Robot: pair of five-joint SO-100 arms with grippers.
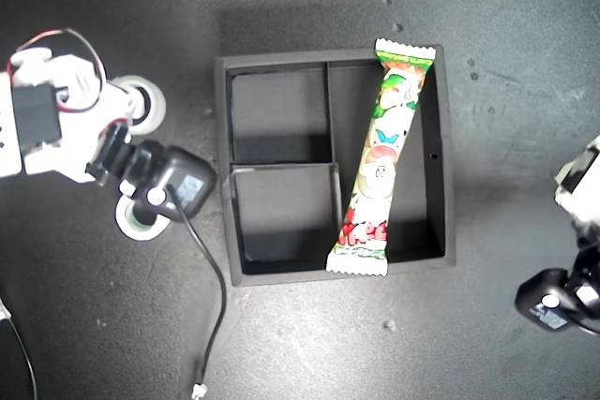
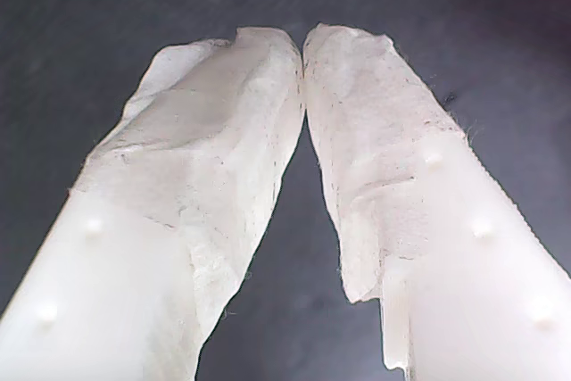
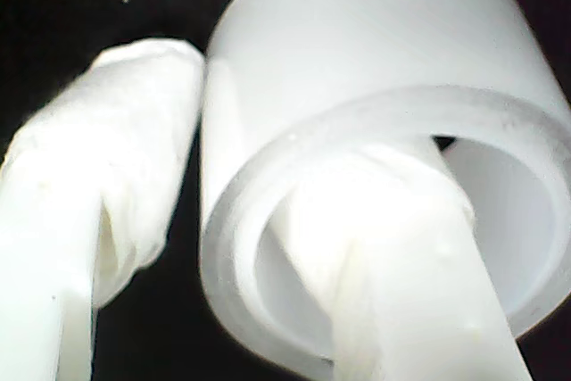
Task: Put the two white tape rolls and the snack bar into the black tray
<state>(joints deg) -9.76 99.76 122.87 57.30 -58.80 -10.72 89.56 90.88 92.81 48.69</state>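
Square matte black tray (image 1: 445,156) with low walls: long green, white and red snack bar wrapper (image 1: 382,156) already lies in its long compartment. Beside its small compartments, two white tape rings (image 1: 150,105). My second gripper (image 3: 268,220) straddles one ring's wall (image 3: 375,69), one finger through the core; light, stiff, smooth — probably slippery. My first gripper (image 2: 302,51), well clear of the tray, closed on nothing.

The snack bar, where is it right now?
In the exterior view the snack bar lies slanted in the black tray's long compartment on the view's right, both ends resting on the tray's walls.
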